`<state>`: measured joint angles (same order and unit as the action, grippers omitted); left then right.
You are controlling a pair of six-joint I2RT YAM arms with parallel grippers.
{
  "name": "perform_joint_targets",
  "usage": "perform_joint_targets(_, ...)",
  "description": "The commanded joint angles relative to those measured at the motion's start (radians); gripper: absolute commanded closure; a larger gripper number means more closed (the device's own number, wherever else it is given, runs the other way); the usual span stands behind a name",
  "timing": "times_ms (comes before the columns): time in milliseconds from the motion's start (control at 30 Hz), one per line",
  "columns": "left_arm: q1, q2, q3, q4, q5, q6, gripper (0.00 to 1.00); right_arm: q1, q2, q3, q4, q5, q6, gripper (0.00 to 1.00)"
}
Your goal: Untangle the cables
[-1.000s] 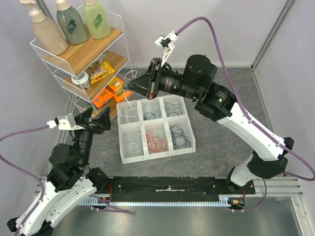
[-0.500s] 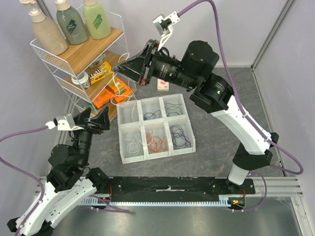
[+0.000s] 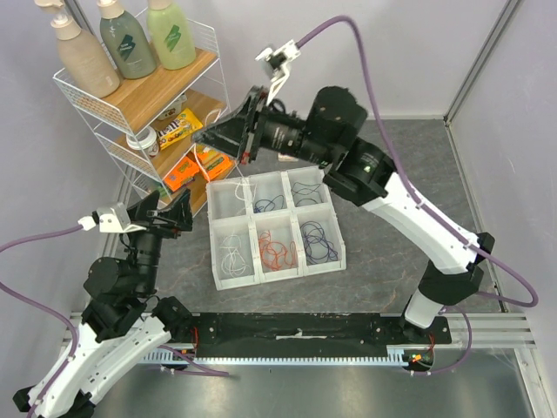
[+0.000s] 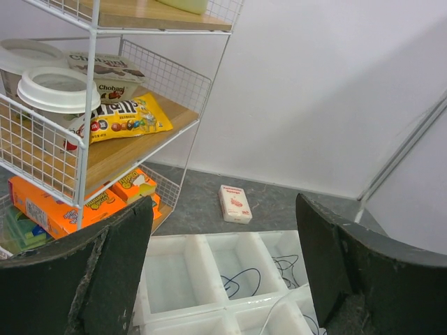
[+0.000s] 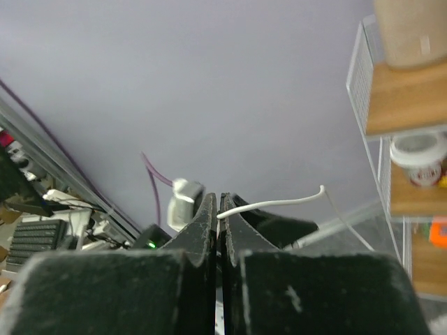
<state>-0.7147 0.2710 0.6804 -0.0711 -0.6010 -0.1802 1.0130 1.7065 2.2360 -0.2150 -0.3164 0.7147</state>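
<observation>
Starting overhead, the right gripper (image 3: 211,139) is found raised beyond the far-left corner of the tray (image 3: 261,280); other cables (image 3: 276,251) are lodged in the tray. From the left wrist, the left gripper (image 4: 223,206) is shown spread wide and empty, facing the tray. From the right wrist, a white cable (image 5: 272,204) is seen pinched between closed fingers (image 5: 199,237); it could be snagged on the wire shelf (image 3: 165,83) standing left of the tray.

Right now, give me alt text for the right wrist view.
Black jaws pinched shut on a white cable, its free end curving right toward a wire shelf. A plain wall fills the background.
</observation>
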Motion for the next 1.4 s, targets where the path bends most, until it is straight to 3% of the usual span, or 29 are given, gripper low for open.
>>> perform_joint_targets(0, 0.006, -0.015, -0.001, 0.054, -0.026, 0.033, 0.12, 0.006, -0.03, -0.191, 0.054, 0.025, -0.017, 1.0)
perform_joint_targets(200, 0.006, -0.021, -0.001, 0.056, -0.028, 0.031, 0.11, 0.006, -0.061, -0.415, 0.115, 0.092, -0.04, 1.0)
perform_joint_targets(767, 0.008, -0.003, 0.001, 0.051, -0.022, 0.031, 0.11, 0.033, -0.021, -0.904, 0.33, 0.086, 0.031, 1.0)
perform_joint_targets(1100, 0.008, 0.014, 0.004, 0.047, -0.023, 0.033, 0.11, 0.072, 0.22, -0.862, 0.252, 0.178, -0.037, 1.0)
perform_joint_targets(1367, 0.008, 0.017, 0.004, 0.047, -0.02, 0.031, 0.11, 0.139, 0.196, -0.883, 0.063, 0.388, -0.155, 1.0)
